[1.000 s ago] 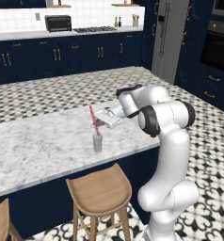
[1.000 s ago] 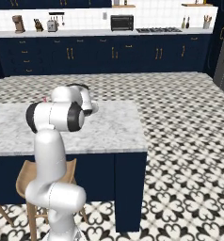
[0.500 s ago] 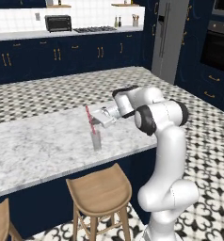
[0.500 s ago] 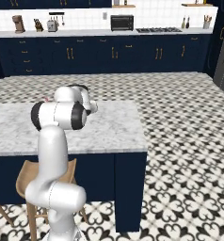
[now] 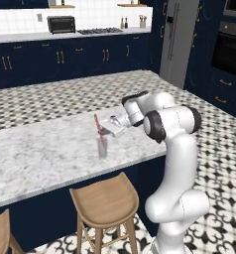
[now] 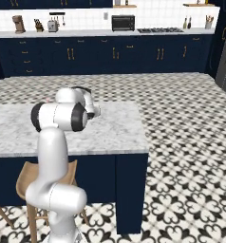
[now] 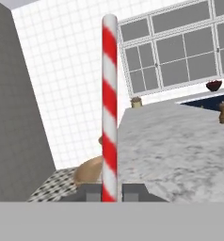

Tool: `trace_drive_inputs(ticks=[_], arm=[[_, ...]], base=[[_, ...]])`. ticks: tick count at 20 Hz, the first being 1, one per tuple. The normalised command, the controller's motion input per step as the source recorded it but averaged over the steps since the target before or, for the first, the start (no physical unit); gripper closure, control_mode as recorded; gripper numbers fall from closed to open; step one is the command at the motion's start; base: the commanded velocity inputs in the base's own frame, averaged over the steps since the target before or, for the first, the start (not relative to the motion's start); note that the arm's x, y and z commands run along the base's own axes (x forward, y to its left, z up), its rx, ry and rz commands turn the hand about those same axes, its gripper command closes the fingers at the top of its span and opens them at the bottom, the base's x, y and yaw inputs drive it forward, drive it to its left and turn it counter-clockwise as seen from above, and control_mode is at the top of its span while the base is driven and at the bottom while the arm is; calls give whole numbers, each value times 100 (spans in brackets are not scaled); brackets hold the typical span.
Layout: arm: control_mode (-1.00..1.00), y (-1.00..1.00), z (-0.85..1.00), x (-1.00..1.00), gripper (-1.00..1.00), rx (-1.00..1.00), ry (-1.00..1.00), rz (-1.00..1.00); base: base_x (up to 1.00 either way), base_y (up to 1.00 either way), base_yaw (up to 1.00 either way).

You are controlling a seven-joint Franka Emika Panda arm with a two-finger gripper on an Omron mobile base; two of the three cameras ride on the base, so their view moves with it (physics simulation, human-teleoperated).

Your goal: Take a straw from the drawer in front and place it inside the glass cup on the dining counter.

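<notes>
One straw (image 7: 109,108), red-and-white striped, pinched between my closed jaws; gripper (image 5: 109,127) sits just above the glass cup (image 5: 102,147) on the dining counter (image 5: 35,154). Step in hand looks like insertion: straw's lower end is at or in the cup mouth, can't tell how deep. Next move probably calls for lowering straight, then releasing. Marble slab, navy base, wooden stool (image 5: 104,201) below, patterned tile floor, navy cabinets along the far wall.
</notes>
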Motion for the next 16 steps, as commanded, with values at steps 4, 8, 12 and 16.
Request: trace_drive_inputs(ticks=[4, 8, 12, 16], arm=[[-100, -16, -16, -70, 100, -1, 0, 0], [-100, -2, -8, -29, 100, 0, 0, 0], [-100, 0, -8, 0, 100, 0, -3, 0], [-100, 0, -7, 22, 100, 0, -13, 0]], base=[[0, 0, 0], [0, 0, 0], [0, 0, 0], [0, 0, 0]])
